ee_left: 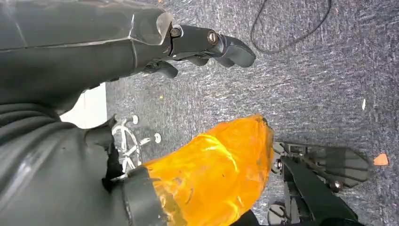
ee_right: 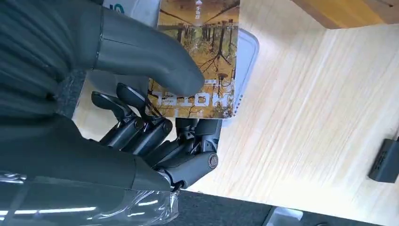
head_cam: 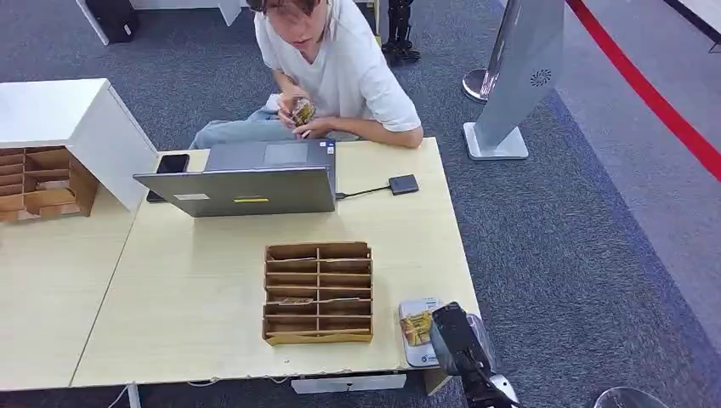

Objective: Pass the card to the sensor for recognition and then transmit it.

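Head view looks down on a pale wooden bench (head_cam: 195,289) with a person in a white T-shirt (head_cam: 340,59) seated at its far side, both of their hands around a small patterned object. A grey open laptop (head_cam: 246,183) stands near the far edge, and a thin cable runs from it to a small dark square adapter (head_cam: 404,184). Beside the laptop lies a black phone (head_cam: 173,164). Nearer the robot sits a brown wooden slotted card rack (head_cam: 318,291), with a few cards lying in its slots. A second wooden rack (head_cam: 38,183) sits at the far left beside a white cabinet (head_cam: 64,119). On the carpet beyond the bench stands a grey kiosk on a flat base (head_cam: 519,76).

At the bench's near right corner lies a white flat sensor pad (head_cam: 414,336), and the right hand (head_cam: 455,336) hangs just over it. Right wrist view shows this hand (ee_right: 155,127) gripping a rectangular hotel card printed with brown trees (ee_right: 200,61): the thick grey thumb presses on its printed face and the dark fingers (ee_right: 136,125) curl beneath. The card lies flat over the pad (ee_right: 247,52), its long axis running away from the hand, the end lettered "HOTEL" nearest the fingers.

Left wrist view shows the left hand (ee_left: 188,52) hanging over grey carpet, its fingers loosely bent and holding nothing.
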Controlling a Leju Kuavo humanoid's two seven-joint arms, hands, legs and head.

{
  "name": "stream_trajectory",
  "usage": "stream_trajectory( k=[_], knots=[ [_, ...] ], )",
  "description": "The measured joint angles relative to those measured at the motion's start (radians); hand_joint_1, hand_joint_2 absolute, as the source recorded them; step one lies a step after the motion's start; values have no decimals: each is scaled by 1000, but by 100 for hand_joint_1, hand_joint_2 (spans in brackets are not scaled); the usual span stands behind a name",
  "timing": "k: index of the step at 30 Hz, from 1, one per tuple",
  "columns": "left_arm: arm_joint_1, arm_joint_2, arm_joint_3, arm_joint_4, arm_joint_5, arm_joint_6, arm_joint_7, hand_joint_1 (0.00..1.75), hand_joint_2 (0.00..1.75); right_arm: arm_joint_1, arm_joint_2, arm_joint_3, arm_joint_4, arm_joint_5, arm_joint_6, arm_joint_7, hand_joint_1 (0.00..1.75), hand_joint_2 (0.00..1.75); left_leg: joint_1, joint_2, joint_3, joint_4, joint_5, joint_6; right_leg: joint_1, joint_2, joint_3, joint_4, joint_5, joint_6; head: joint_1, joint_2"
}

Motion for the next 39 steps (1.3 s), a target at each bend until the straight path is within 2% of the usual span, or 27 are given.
stream_trajectory(
  k=[39],
  knots=[
    [-8,2,-13,8,-22,6,7,0,0,-29,0,2,79,24,-18,19,175,175,0,0,1,0,0,0,0,0,1,0,0,0,0,0]
  ],
)
